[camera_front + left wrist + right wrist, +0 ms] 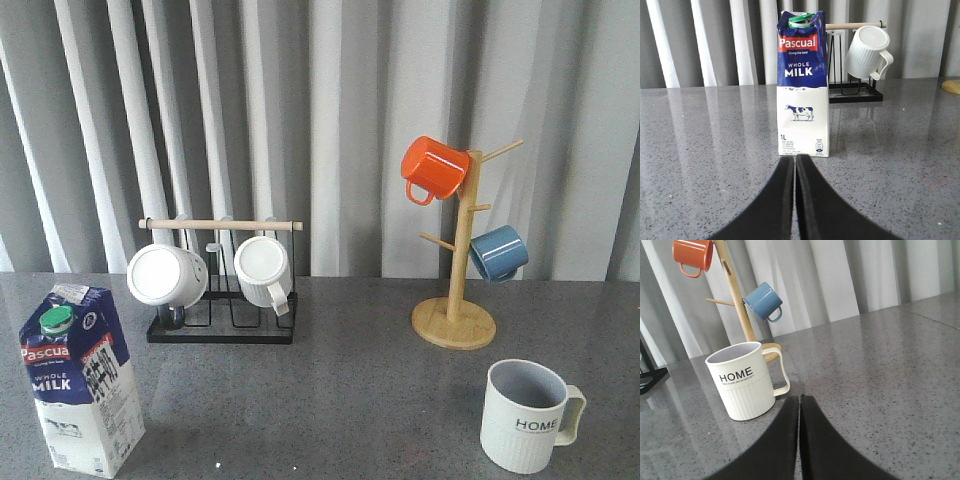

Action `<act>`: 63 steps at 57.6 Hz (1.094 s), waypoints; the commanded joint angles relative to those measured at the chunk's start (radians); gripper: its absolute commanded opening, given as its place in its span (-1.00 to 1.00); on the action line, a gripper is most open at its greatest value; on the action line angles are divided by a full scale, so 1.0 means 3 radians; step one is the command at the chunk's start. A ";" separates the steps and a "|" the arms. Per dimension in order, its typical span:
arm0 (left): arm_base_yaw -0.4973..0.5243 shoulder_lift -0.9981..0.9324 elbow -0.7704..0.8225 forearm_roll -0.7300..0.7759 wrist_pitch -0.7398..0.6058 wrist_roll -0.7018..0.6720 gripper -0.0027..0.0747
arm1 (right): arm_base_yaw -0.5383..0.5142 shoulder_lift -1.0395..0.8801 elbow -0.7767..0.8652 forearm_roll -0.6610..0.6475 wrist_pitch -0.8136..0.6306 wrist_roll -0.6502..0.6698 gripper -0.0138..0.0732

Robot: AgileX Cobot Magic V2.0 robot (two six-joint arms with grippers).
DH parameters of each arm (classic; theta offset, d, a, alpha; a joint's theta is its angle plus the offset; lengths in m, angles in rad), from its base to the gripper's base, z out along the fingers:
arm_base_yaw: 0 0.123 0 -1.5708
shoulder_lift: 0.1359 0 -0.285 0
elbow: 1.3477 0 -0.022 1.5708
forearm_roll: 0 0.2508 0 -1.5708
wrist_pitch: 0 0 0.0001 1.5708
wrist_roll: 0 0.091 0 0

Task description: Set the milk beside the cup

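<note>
Even bright light, glossy tabletop (700,150) reflections

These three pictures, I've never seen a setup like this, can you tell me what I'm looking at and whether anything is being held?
A two-armed robot at a grey table. The front picture looks forward over it; the others come from wrist cameras. The black wedges are the left gripper and right gripper, both shut on nothing. The milk stands front left, the HOME cup front right, far apart. Behind are a black rack with white mugs and a wooden mug tree with an orange mug and a blue mug.
</note>
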 commanded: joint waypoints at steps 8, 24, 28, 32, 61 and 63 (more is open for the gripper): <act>0.0004 -0.0030 -0.0058 -0.0026 -0.0240 -0.0013 -0.95 | -0.0013 -0.0023 0.0026 -0.0021 -0.0233 -0.0014 -0.70; 0.0004 -0.0030 -0.0058 -0.0026 -0.0240 -0.0013 -0.95 | -0.0013 -0.0023 0.0026 -0.0019 -0.0275 -0.0014 -0.70; 0.0004 -0.0030 -0.0058 -0.0026 -0.0240 -0.0013 -0.95 | -0.0013 -0.0023 0.0026 -0.0019 -0.0275 -0.0014 -0.70; 0.0004 -0.0030 -0.0058 -0.0026 -0.0240 -0.0013 -0.95 | -0.0013 -0.0023 0.0026 -0.0019 -0.0275 -0.0014 -0.70; 0.0004 -0.0030 -0.0058 -0.0132 -0.0498 -0.0094 -0.95 | -0.0013 -0.0023 0.0026 -0.0019 -0.0295 -0.0014 -0.70; 0.0004 -0.0030 -0.0058 -0.0172 -0.0551 -0.0128 -0.95 | -0.0013 -0.0023 0.0026 -0.0019 -0.0295 -0.0014 -0.70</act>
